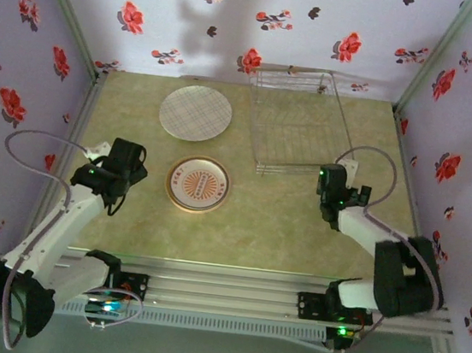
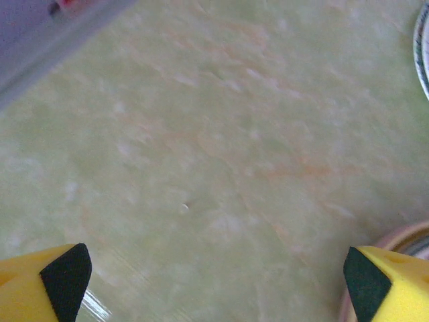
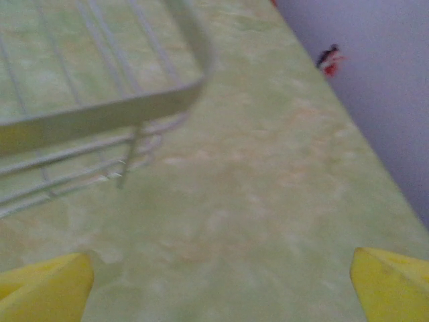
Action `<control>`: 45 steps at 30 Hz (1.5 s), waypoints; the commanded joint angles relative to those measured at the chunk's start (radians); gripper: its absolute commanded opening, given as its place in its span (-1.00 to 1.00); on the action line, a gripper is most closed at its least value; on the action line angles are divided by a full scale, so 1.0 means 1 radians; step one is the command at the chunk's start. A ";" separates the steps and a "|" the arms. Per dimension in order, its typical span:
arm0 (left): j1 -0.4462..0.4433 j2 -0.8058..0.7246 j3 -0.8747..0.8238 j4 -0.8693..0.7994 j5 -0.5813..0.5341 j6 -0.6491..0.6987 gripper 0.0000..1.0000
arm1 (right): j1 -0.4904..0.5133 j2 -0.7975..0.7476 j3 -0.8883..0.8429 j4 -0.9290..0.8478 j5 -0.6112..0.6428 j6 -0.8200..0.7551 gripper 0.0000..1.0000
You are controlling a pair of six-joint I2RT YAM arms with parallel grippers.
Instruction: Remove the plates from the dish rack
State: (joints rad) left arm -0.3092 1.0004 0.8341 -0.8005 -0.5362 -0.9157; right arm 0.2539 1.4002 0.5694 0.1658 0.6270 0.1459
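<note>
Two plates lie flat on the table: a pale checked one [image 1: 195,113] at the back and, nearer, a white one with an orange-red centre [image 1: 198,184]. The wire dish rack [image 1: 298,124] stands to their right with nothing between its wires. My left gripper [image 1: 131,158] hovers open just left of the orange-centred plate, whose pinkish rim [image 2: 402,238] shows beside the right fingertip [image 2: 365,282]. The left gripper [image 2: 218,278] holds nothing. My right gripper [image 1: 336,177] is open off the rack's near right corner. The rack [image 3: 100,114] lies ahead and left of the empty right gripper [image 3: 221,285].
Flowered walls close the table [image 1: 282,225] in at the left, back and right. The checked plate's edge [image 2: 423,47] shows at the far right of the left wrist view. The right wall [image 3: 375,80] runs close beside the right gripper.
</note>
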 commanded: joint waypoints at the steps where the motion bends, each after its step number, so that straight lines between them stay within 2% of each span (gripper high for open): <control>1: 0.006 -0.005 -0.027 0.039 -0.142 0.101 0.99 | -0.028 0.083 0.021 0.253 -0.104 -0.067 0.99; 4: 0.007 -0.027 -0.061 0.093 -0.159 0.158 0.99 | -0.044 0.144 0.084 0.181 -0.174 -0.102 0.99; 5: 0.008 -0.032 -0.067 0.105 -0.159 0.176 0.99 | -0.047 0.150 0.073 0.220 -0.193 -0.142 0.98; 8: 0.009 -0.037 -0.076 0.132 -0.156 0.226 0.99 | -0.081 0.127 -0.045 0.455 -0.261 -0.193 0.98; 10: 0.009 -0.037 -0.085 0.153 -0.152 0.267 0.99 | -0.124 0.087 -0.094 0.494 -0.346 -0.159 0.98; 12: 0.010 -0.040 -0.106 0.212 -0.140 0.333 0.99 | -0.160 0.079 -0.150 0.594 -0.371 -0.124 0.99; 15: 0.012 -0.048 -0.149 0.313 -0.129 0.392 0.99 | -0.224 0.186 -0.208 0.823 -0.466 -0.084 0.99; 17: 0.016 -0.037 -0.170 0.382 -0.120 0.435 0.99 | -0.233 0.142 -0.159 0.645 -0.462 -0.060 0.99; 19: 0.022 -0.014 -0.186 0.445 -0.113 0.474 0.99 | -0.238 0.174 -0.186 0.752 -0.461 -0.063 0.99; 21: 0.034 0.024 -0.205 0.513 -0.092 0.512 0.99 | -0.237 0.151 -0.177 0.696 -0.445 -0.054 0.99; 23: 0.056 0.080 -0.226 0.593 -0.055 0.548 0.99 | -0.237 0.163 -0.184 0.734 -0.443 -0.058 0.99; 26: 0.112 0.197 -0.155 0.598 0.021 0.595 0.99 | -0.237 0.153 -0.177 0.700 -0.445 -0.055 0.99; 31: 0.151 0.424 -0.064 0.688 0.106 0.760 0.99 | -0.237 0.157 -0.179 0.715 -0.443 -0.057 0.99; 34: 0.196 0.493 -0.102 0.823 0.160 0.760 0.99 | -0.237 0.158 -0.180 0.717 -0.443 -0.057 0.99; 37: 0.242 0.513 -0.118 0.899 0.240 0.763 0.99 | -0.237 0.159 -0.181 0.717 -0.444 -0.057 0.98; 41: 0.258 0.501 -0.186 1.128 0.329 0.785 0.99 | -0.237 0.158 -0.180 0.717 -0.446 -0.056 0.99; 45: 0.257 0.467 -0.243 1.204 0.362 0.815 0.99 | -0.237 0.158 -0.180 0.718 -0.445 -0.056 0.99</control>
State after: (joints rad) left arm -0.0532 1.5089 0.6399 0.2466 -0.2329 -0.1528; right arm 0.0212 1.5581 0.3882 0.8413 0.1856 0.0639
